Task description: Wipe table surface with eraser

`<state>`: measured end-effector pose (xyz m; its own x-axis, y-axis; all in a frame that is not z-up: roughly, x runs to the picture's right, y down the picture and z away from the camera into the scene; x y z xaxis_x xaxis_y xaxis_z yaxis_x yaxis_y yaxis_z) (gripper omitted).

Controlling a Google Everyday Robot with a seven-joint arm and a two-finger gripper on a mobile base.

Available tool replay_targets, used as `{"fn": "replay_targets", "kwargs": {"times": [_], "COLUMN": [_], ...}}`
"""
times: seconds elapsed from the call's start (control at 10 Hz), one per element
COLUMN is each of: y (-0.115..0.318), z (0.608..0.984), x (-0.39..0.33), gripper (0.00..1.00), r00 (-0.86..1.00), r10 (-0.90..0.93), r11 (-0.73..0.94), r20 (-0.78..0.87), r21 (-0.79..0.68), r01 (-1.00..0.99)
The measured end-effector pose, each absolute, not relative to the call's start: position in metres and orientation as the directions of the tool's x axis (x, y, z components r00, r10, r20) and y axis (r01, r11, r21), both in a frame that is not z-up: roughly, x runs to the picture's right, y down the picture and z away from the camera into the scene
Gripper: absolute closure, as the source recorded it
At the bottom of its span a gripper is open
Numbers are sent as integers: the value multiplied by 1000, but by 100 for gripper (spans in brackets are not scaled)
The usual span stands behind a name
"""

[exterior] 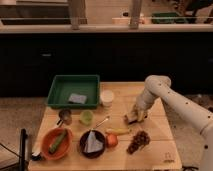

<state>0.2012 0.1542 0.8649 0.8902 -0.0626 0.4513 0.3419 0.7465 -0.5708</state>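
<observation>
My gripper (133,118) is down at the wooden table (155,150), right of its middle, at the end of the white arm (165,97) that reaches in from the right. A small dark block, likely the eraser (131,119), sits under the gripper against the table top. The arm hides most of it.
A green tray (56,95) with a grey sponge (77,98) stands at the back left. A white cup (106,97), green cup (86,117), metal cup (65,116), orange bowl (46,145), dark bowl (84,149), banana (119,131), orange fruit (112,141) and grapes (139,141) lie across the front.
</observation>
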Motion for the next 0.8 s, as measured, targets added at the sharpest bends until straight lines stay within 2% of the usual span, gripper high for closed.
{"fn": "replay_targets", "kwargs": {"times": [0.4, 0.8], "y": [139, 131], "z": [892, 894], "x": [195, 183], "gripper": [100, 100], "r00": [901, 880], "r10": [-51, -49], "r11": [777, 787], "r20": [432, 473], "r21": [-550, -524], "r01": [307, 326]}}
